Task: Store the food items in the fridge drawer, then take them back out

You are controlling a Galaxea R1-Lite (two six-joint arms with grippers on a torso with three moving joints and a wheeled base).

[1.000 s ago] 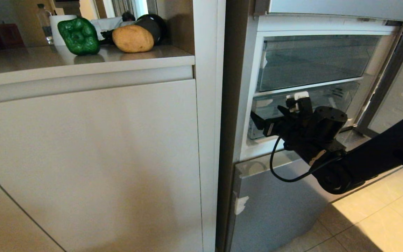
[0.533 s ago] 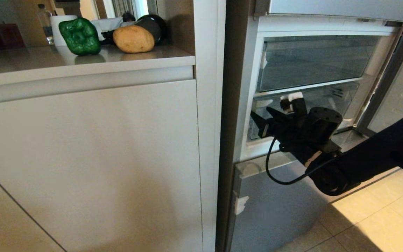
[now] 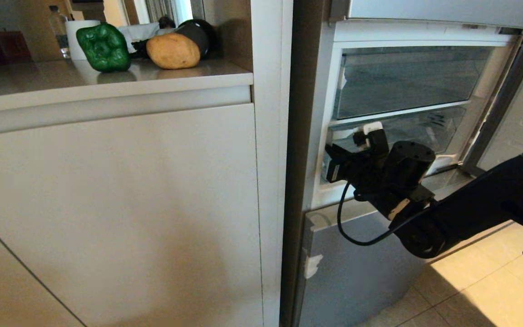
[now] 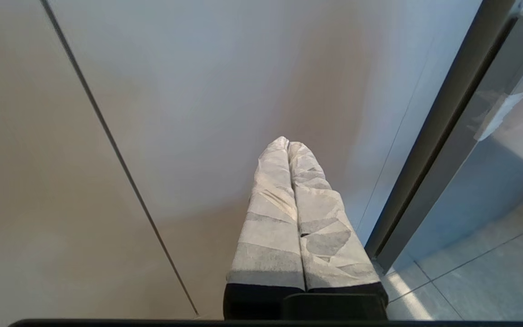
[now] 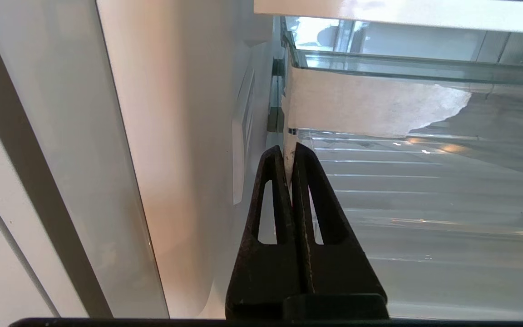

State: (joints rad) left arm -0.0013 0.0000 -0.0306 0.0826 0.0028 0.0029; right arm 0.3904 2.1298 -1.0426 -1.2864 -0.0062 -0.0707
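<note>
The green bell pepper (image 3: 103, 47) and the tan potato (image 3: 173, 50) lie side by side on the countertop (image 3: 39, 84) at the upper left. Inside the open fridge, the clear fridge drawer (image 3: 429, 125) sits pushed in beneath a flat-fronted drawer. My right gripper (image 3: 337, 156) is at that drawer's left front corner. Seen from the right wrist, the right gripper (image 5: 287, 152) is shut on a thin white edge at the left end of the fridge drawer (image 5: 425, 204). In front of the cabinet panel my left gripper (image 4: 288, 143) is shut with nothing in it.
A dark hair dryer (image 3: 196, 32) and a white roll (image 3: 76, 32) stand behind the food. The flat-fronted upper drawer (image 3: 407, 79) is shut. An open fridge door (image 3: 515, 113) stands at the right, a silver lower door (image 3: 357, 268) below my arm. White tape (image 5: 370, 109) sticks on the drawer front.
My right gripper has slid left along the drawer front to its left corner, and its fingers have gone from open to shut on the edge. Nothing else has moved.
</note>
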